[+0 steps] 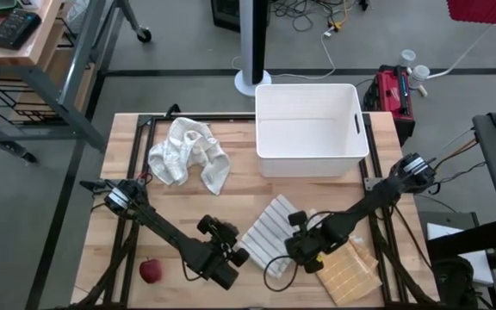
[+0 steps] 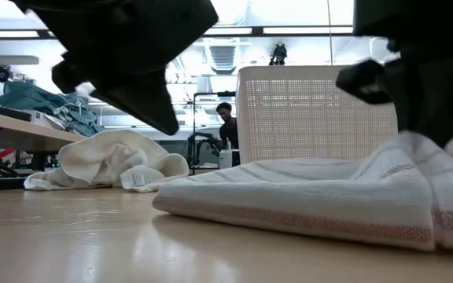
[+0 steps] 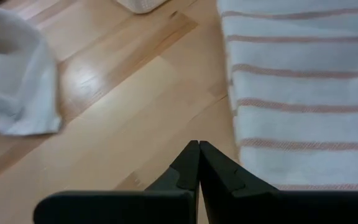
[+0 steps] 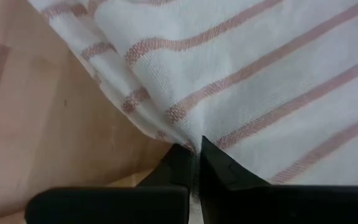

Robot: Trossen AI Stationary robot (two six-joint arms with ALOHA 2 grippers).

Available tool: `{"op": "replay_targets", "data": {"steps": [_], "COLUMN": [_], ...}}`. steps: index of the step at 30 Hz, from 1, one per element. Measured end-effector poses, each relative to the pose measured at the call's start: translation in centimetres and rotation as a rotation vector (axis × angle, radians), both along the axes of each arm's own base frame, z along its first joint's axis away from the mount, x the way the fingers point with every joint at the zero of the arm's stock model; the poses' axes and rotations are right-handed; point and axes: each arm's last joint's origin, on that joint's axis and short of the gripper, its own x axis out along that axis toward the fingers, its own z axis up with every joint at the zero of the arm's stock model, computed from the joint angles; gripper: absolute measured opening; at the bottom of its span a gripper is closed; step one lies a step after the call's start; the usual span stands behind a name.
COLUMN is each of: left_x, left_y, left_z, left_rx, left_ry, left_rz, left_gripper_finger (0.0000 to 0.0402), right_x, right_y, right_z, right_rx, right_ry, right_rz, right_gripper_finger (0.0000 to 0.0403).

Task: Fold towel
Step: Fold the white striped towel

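Pinching an edge of the striped towel (image 4: 241, 68), the right claw (image 4: 194, 163) was clamped on the cloth at the near side of the surface (image 1: 239, 194), likely so the layer could be carried over into a fold. The left claw (image 3: 197, 163) hung just beside the towel's other edge, fingers together and holding nothing. A crumpled white towel (image 1: 188, 153) lay well apart, beside the white bin (image 1: 313, 129).

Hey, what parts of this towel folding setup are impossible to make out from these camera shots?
- Striped towel: high view, its near edge hidden under the right hand.
- White bin interior: low view shows only its outer wall.
- Crumpled white cloth: left wrist view, blurred and cut off by the edge.
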Motion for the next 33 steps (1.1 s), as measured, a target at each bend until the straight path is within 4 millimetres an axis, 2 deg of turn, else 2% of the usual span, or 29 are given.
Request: {"op": "replay_targets", "data": {"steps": [4, 8, 14, 18, 23, 28, 33], "left_x": [1.4, 3.2, 4.8, 5.3, 5.6, 5.6, 4.4], "left_y": [0.3, 1.5, 4.3, 6.2, 6.7, 6.5, 7.0], "left_z": [-0.5, -1.3, -2.0, -3.4, -4.5, -4.8, -5.3], "left_rx": [-0.020, -0.071, -0.103, -0.188, -0.242, -0.247, -0.284], "left_ry": [-0.006, -0.004, 0.055, 0.077, 0.020, -0.006, 0.086], "left_rz": [-0.069, -0.160, -0.213, -0.265, -0.339, -0.411, -0.294], "left_gripper_finger": [0.0000, 0.0000, 0.0000, 0.0000, 0.0000, 0.0000, 0.0000], "right_x": [-0.3, -0.5, -0.4, -0.6, -1.5, -3.3, -5.5], "right_y": [-0.2, -0.2, 0.1, -0.1, -0.7, -2.2, -3.9], "right_z": [-1.1, -1.2, 0.6, 2.0, 3.4, 5.0, 6.8], "right_rx": [0.020, 0.067, 0.076, 0.036, 0.029, -0.002, 0.002], "right_ry": [-0.008, 0.031, 0.115, 0.181, 0.163, 0.070, -0.050], "right_rz": [-0.005, 0.013, -0.009, -0.022, -0.047, -0.100, -0.189], "right_gripper_finger": [0.0016, 0.0069, 0.0158, 0.0194, 0.0213, 0.0211, 0.0202]}}
